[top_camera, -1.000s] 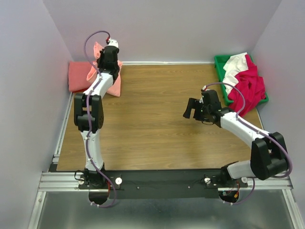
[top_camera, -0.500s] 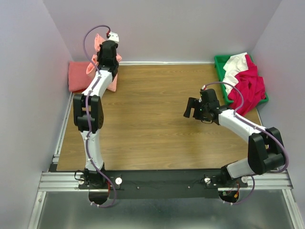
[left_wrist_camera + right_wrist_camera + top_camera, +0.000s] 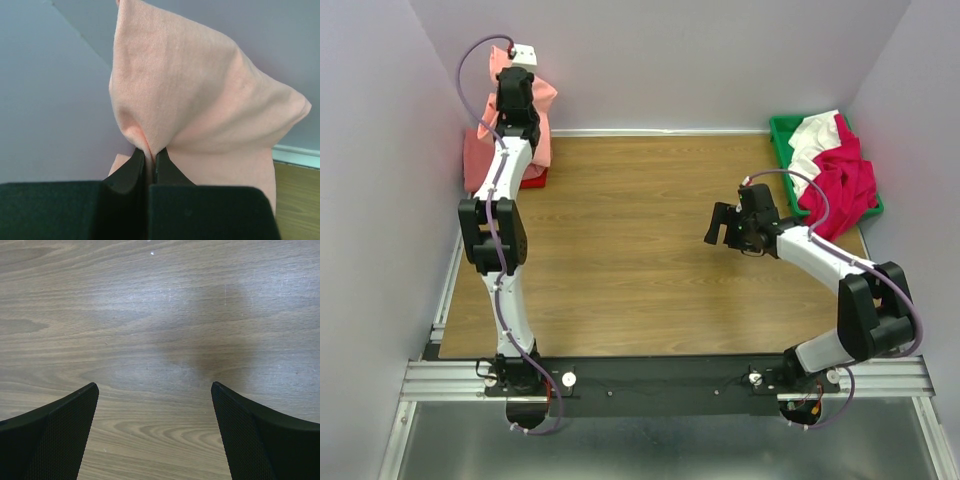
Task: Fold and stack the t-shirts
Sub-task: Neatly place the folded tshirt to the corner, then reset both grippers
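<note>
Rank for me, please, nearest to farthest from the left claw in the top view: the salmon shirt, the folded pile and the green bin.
1. Salmon shirt: pinched in the shut left claw, far left.
2. Folded pile: right beside it, in the far-left corner.
3. Green bin: far-right corner, plainly the farthest.

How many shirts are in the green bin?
2 visible: a white shirt at the far side of the green bin, a magenta shirt spilling over its near right edge. Others may hide underneath.
</note>
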Motion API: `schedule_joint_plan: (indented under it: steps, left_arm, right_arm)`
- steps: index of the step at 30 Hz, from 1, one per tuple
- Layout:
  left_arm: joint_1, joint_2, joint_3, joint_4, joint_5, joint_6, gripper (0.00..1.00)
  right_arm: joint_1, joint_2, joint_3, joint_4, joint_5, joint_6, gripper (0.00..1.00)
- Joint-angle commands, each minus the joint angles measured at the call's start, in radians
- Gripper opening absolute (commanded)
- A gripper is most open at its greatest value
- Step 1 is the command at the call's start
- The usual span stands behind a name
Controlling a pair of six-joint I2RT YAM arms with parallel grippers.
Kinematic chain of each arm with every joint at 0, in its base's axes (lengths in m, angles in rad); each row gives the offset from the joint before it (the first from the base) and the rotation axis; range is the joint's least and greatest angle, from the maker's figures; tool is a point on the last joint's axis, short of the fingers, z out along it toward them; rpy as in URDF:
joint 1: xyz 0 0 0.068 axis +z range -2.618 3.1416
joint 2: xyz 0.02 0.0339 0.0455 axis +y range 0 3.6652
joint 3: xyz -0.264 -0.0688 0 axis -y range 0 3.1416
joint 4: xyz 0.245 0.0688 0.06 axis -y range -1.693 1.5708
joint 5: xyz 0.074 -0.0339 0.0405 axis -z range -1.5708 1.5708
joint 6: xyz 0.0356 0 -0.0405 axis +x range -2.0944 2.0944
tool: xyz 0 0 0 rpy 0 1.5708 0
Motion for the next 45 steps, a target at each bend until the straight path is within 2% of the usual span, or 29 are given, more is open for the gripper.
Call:
schedule_joint_plan:
  steps: [1,14,22,23,24,25,27,28,33,39,41,42,43,44,45]
  left_arm:
    - [0.034,0.066,0.026,0.026,0.063,0.008,0.0]
    - [0.128,0.263,0.161,-0.015,0.071,0.016,0.0]
    - [0.172,0.293,0.17,-0.026,0.057,-0.003,0.0]
    - [0.181,0.292,0.168,-0.03,0.068,-0.007,0.09]
    - [0.185,0.289,0.165,-0.034,0.08,-0.009,0.25]
    - [0.188,0.281,0.156,-0.035,0.097,-0.013,0.43]
    - [0.189,0.274,0.153,-0.038,0.105,-0.021,0.9]
    - [0.189,0.269,0.152,-0.041,0.106,-0.024,0.98]
    - [0.186,0.18,0.15,-0.093,0.146,-0.084,0.98]
    - [0.168,-0.008,0.118,-0.187,0.332,-0.266,0.98]
    - [0.152,-0.086,0.062,-0.192,0.379,-0.317,0.98]
    - [0.124,-0.11,0.04,-0.19,0.372,-0.395,0.98]
    - [0.037,-0.198,-0.045,-0.214,0.323,-0.511,0.98]
    - [0.036,-0.199,-0.046,-0.221,0.323,-0.512,0.98]
    - [-0.02,-0.255,-0.113,-0.225,0.32,-0.562,0.98]
  right_arm:
    - [-0.003,0.022,0.038,-0.029,0.024,0.016,1.0]
    - [-0.005,0.075,0.073,-0.049,0.037,0.038,1.0]
    - [-0.003,0.106,0.093,-0.054,0.039,0.047,1.0]
    - [-0.003,0.105,0.092,-0.055,0.04,0.047,1.0]
    - [-0.003,0.108,0.09,-0.055,0.042,0.047,1.0]
    - [-0.005,0.108,0.089,-0.057,0.045,0.047,1.0]
    - [-0.003,0.108,0.087,-0.057,0.048,0.048,1.0]
    - [-0.005,0.103,0.086,-0.06,0.047,0.05,1.0]
    - [-0.005,0.076,0.074,-0.06,0.057,0.053,1.0]
    - [-0.003,-0.012,0.035,-0.061,0.077,0.087,1.0]
    - [-0.003,-0.035,-0.003,-0.061,0.088,0.105,1.0]
    - [-0.003,-0.046,-0.014,-0.061,0.094,0.111,1.0]
    - [-0.003,-0.111,-0.053,-0.061,0.093,0.128,1.0]
    - [-0.003,-0.112,-0.054,-0.061,0.093,0.128,1.0]
    - [-0.005,-0.14,-0.067,-0.061,0.085,0.131,1.0]
